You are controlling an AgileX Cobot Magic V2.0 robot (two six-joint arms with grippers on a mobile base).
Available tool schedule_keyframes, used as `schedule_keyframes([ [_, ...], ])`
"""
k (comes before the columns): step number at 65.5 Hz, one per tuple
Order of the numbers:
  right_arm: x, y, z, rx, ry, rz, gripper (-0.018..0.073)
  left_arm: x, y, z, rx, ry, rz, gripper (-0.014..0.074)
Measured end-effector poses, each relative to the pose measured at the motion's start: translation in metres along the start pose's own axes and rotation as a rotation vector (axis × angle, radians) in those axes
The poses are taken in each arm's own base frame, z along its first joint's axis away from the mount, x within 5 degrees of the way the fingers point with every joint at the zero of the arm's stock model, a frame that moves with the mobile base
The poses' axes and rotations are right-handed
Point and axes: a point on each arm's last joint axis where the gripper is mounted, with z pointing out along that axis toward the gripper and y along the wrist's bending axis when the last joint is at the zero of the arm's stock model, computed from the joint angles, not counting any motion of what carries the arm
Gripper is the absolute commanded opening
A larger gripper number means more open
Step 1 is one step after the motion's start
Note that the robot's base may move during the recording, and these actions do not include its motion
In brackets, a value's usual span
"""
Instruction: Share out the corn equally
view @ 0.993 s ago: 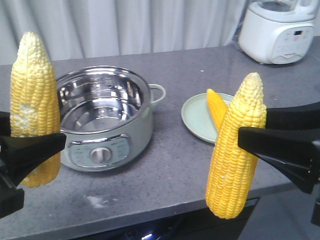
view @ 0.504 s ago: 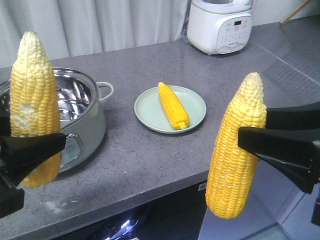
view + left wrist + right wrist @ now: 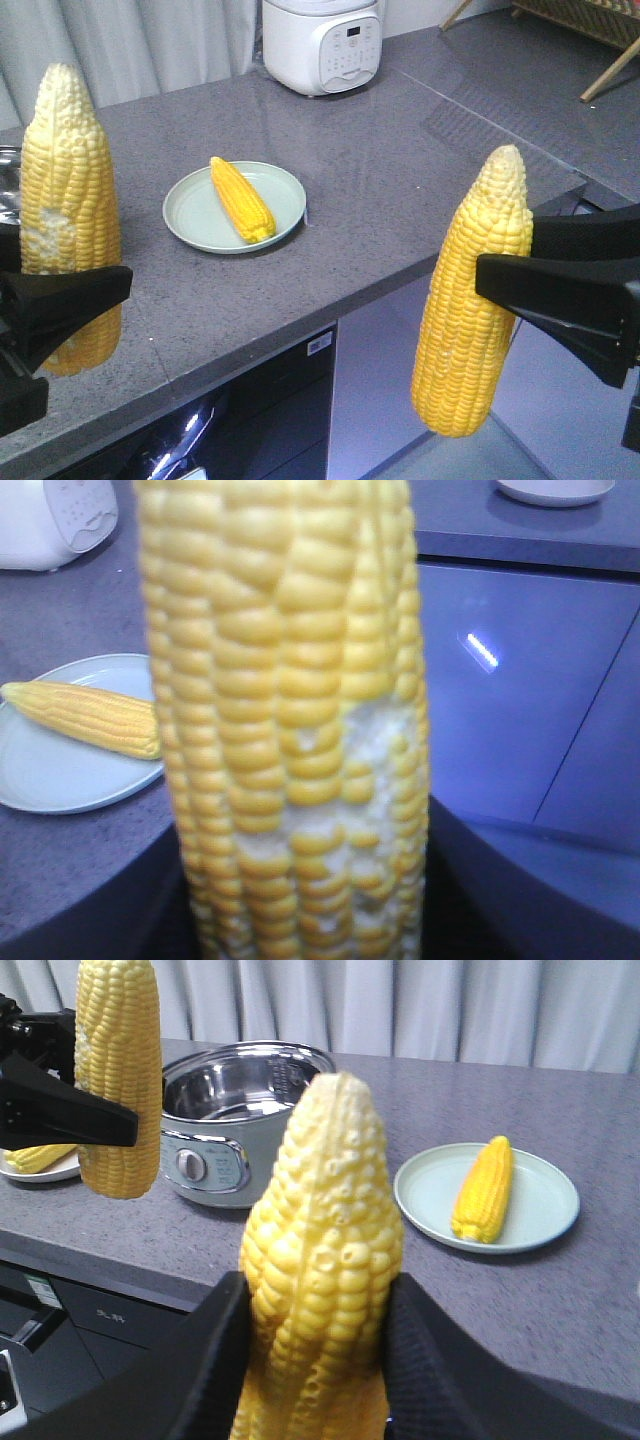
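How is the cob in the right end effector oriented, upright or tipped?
Upright, leaning slightly: the cob stands tip up, clamped mid-length by the right end effector.

A kitchen: grey stone counter, white countertop appliance, steel electric pot.

Grey speckled worktop. Pale green plate midway between front and back edges, one cob lying flat on it. White cooker at back edge, well apart from plate. In right wrist view, steel pot stands left of plate. Second plate at far left, mostly hidden, with second cob.
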Motion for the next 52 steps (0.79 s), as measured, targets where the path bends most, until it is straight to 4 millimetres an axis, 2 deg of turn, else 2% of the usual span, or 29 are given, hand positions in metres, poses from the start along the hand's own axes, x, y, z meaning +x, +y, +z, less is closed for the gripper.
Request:
schedule_keyframes([
  [52,0.0,0.0,0.0,0.0,0.0,0.0,0.0211,0.0,0.0,0.0,0.0,0.0,0.0,0.0237],
])
